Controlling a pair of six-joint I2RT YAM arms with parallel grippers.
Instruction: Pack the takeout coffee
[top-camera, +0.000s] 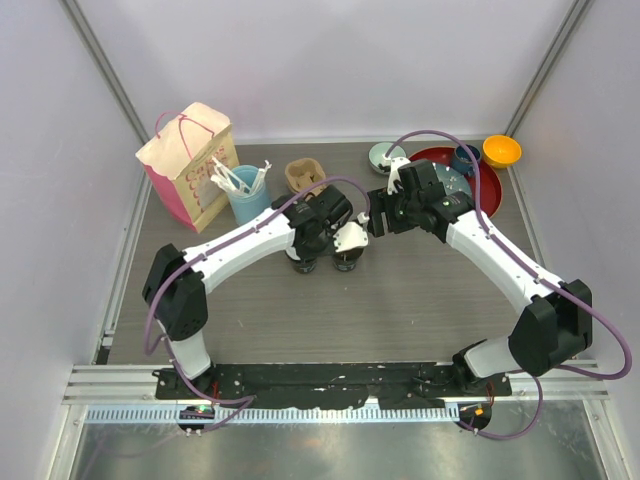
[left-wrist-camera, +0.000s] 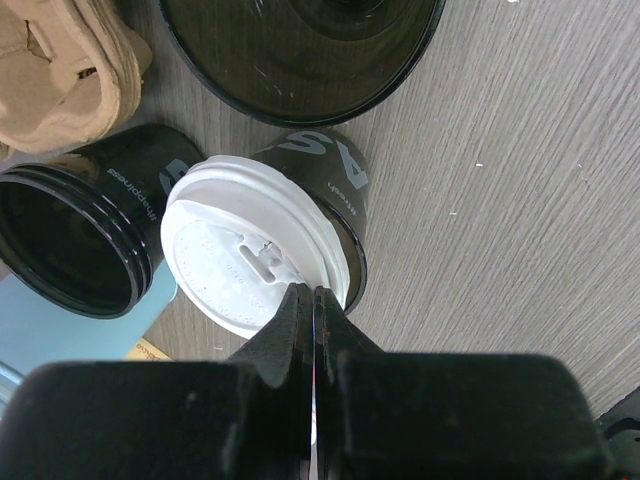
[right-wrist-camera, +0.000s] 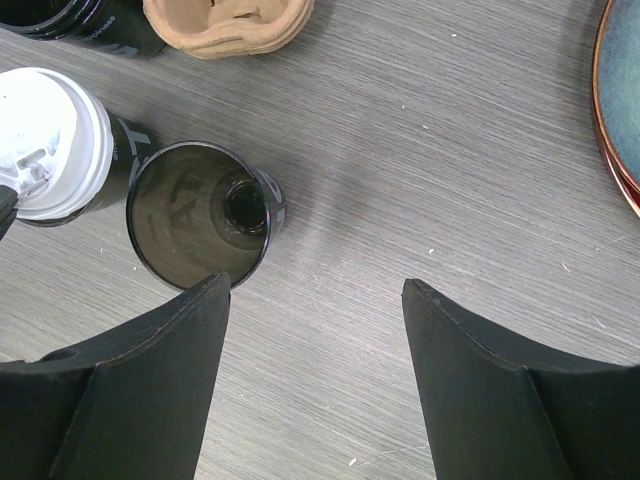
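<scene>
One takeout coffee cup, black with a white sip lid, stands mid-table and shows at the left edge of the right wrist view. My left gripper is shut, and its tips rest on the lid's near rim. Two more black cups have no lids: one is behind the lidded cup, the other is on its right side. My right gripper hangs open over bare table. Its left fingertip is just beside that lidless cup. From above, the cups are partly hidden under the left gripper.
A tan cardboard cup carrier lies behind the cups. A pink-and-tan paper bag and a light-blue cup of white utensils stand at the back left. At the back right are a red plate, a dark-blue mug, an orange bowl and a small pale bowl.
</scene>
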